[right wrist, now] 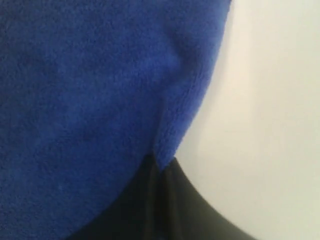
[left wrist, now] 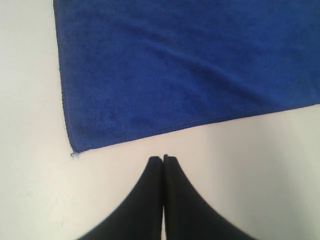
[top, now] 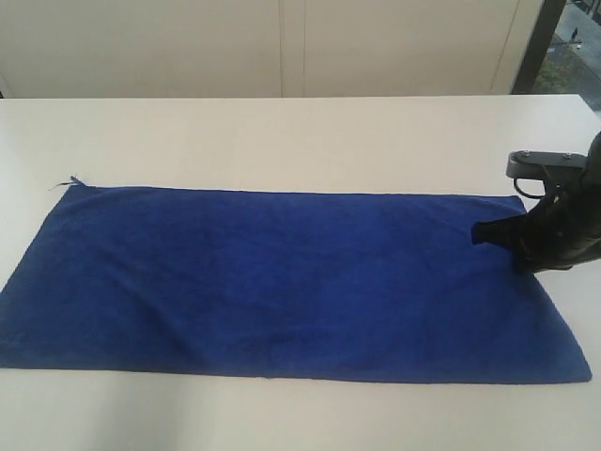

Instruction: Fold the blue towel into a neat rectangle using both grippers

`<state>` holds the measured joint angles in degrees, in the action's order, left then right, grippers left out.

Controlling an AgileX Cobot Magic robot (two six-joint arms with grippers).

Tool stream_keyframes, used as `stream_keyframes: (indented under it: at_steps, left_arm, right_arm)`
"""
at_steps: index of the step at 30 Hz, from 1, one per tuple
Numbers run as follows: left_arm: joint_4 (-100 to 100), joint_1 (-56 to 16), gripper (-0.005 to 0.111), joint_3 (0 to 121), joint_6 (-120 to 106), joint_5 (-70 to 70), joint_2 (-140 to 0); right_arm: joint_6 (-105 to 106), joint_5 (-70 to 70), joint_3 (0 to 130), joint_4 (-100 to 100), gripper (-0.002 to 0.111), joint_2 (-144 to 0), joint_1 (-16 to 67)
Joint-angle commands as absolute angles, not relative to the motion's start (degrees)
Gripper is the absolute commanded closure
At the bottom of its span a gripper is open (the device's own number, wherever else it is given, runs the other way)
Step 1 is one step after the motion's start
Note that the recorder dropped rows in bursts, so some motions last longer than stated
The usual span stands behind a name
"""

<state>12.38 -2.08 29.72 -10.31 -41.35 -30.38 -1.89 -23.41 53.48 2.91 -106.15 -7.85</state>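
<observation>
On a white table point(top: 282, 132), the blue towel point(top: 282, 282) lies spread flat as one long rectangle, its long sides running across the exterior view and its surface showing only faint creases. At its far left corner a short loose thread point(top: 68, 180) sticks out onto the table. Pale wall panels point(top: 282, 47) stand behind the scene. The left gripper point(left wrist: 163, 159), seen only by its own wrist camera, hangs over a bare patch of the white table point(left wrist: 30, 150) just beside a corner of the blue towel point(left wrist: 190, 65). Its two tapered black fingers are pressed together, gripping nothing and clear of the cloth, and a tiny pale tuft point(left wrist: 74, 154) marks that corner's tip. Toward the right end of the exterior view, the right gripper point(top: 481, 234) reaches in from the table's right side and sits low on the towel near its far right corner, its black body tilted and its pointed tip aimed leftward over the cloth. Its wrist camera shows the fingers clamped on the blue towel point(right wrist: 90, 100): a raised ridge of terry runs down into the closed tips of the right gripper point(right wrist: 159, 167), with the cloth's rounded edge beside the white table point(right wrist: 270, 100). Elsewhere the towel rests flat on the table.
</observation>
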Motion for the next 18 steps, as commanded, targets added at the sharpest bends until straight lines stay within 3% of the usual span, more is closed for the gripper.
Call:
stream_keyframes:
  at_steps: [1,18]
  left_arm:
    - [12.53,-1.83,0.107,29.32,-10.47,-41.63,-29.97]
    - [12.53,-1.83,0.107,29.32,-10.47,-41.63,-29.97]
  right_arm:
    - [-2.01,-24.75,54.18,-1.68,0.108,-106.83,-8.47]
    - [-6.14,-18.49,55.39,-3.70,0.108,-106.83,-24.21]
